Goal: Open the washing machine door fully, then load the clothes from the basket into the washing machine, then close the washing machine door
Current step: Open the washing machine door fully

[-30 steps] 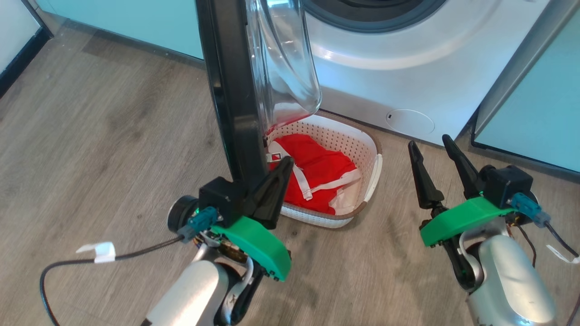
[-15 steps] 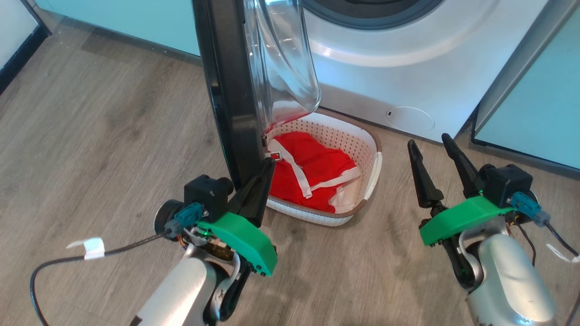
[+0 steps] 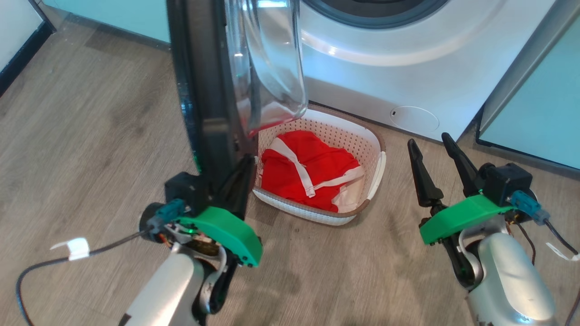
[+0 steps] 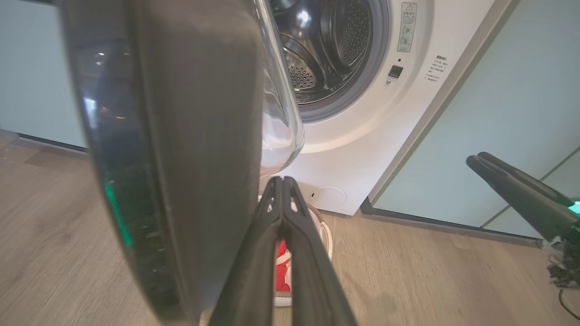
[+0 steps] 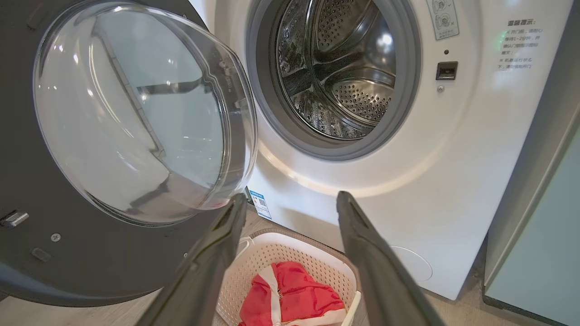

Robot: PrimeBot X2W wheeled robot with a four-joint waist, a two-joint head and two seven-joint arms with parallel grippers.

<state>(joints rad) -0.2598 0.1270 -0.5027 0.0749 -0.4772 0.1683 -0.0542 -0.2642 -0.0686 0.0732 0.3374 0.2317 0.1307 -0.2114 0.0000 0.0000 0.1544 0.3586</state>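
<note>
Left claw (image 3: 247, 160) has its fingers pressed together on nothing, just beside the inner edge of the washing machine door (image 3: 199, 90); contact unclear. Right claw (image 3: 428, 139) is spread, empty. Likely the door-opening step: door stands edge-on, not fully back. Next calls for nudging it wider, then reaching for the red clothes (image 3: 312, 172) in the basket (image 3: 344, 131), on the wood floor (image 3: 90, 113) before the washing machine (image 3: 385, 77). Mint cabinets (image 3: 534, 99) alongside.

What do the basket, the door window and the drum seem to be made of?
The basket looks like moulded plastic: matte cream walls with regular small holes. The door window is clear and glossy with sharp reflections, so glass or hard plastic. The drum is probably stainless steel: mirror-bright, grey and perforated.
</note>
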